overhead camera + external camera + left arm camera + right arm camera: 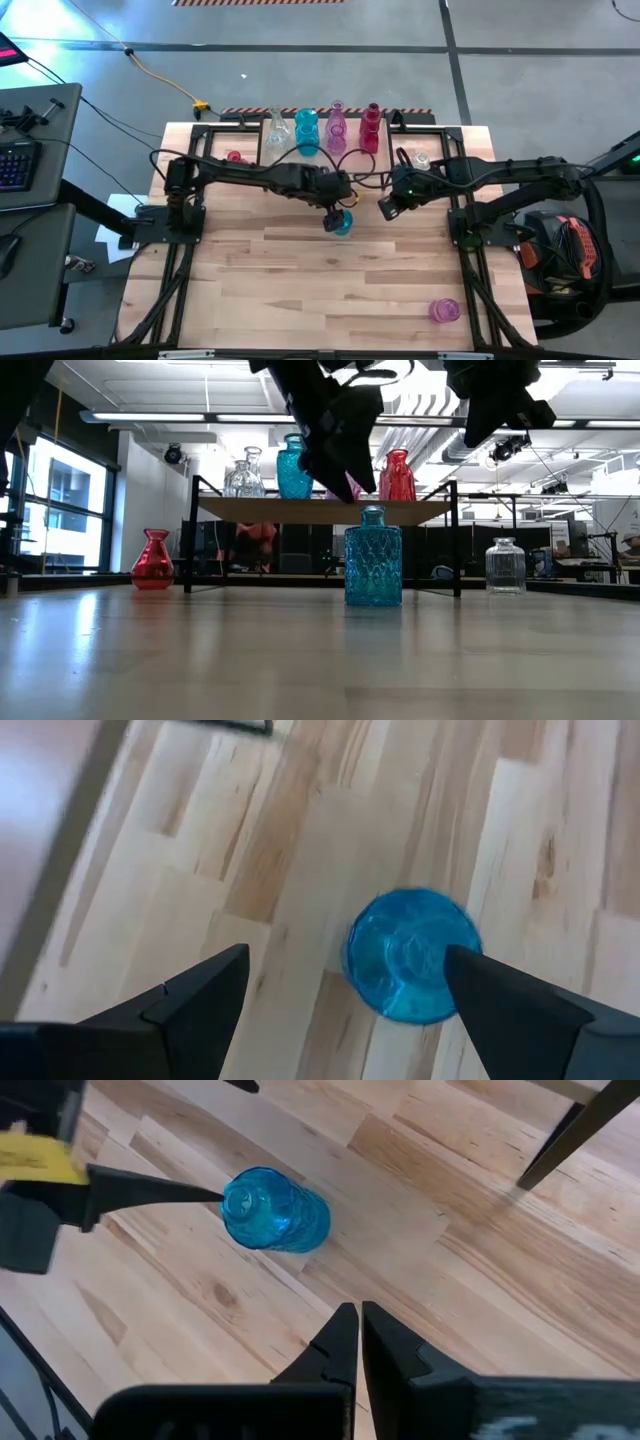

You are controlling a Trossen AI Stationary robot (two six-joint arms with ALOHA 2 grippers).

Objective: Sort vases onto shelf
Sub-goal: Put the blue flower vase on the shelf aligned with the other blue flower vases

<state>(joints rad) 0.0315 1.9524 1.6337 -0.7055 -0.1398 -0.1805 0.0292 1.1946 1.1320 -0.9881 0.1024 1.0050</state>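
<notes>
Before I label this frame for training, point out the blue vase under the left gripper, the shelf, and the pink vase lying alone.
blue vase (pixel 373 560), low view, on its body.
shelf (pixel 320 510), low view, on its wood top's front edge.
pink vase (pixel 444 311), high view, on its body.

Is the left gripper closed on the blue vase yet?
No. The left gripper hangs open above the blue vase, which stands free on the table.

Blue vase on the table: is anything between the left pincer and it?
Nothing visible. The left pincer hangs open right above the blue vase, which stands upright and alone on the table; in the wrist view the vase top sits between the two fingers with only bare wood around.
</notes>
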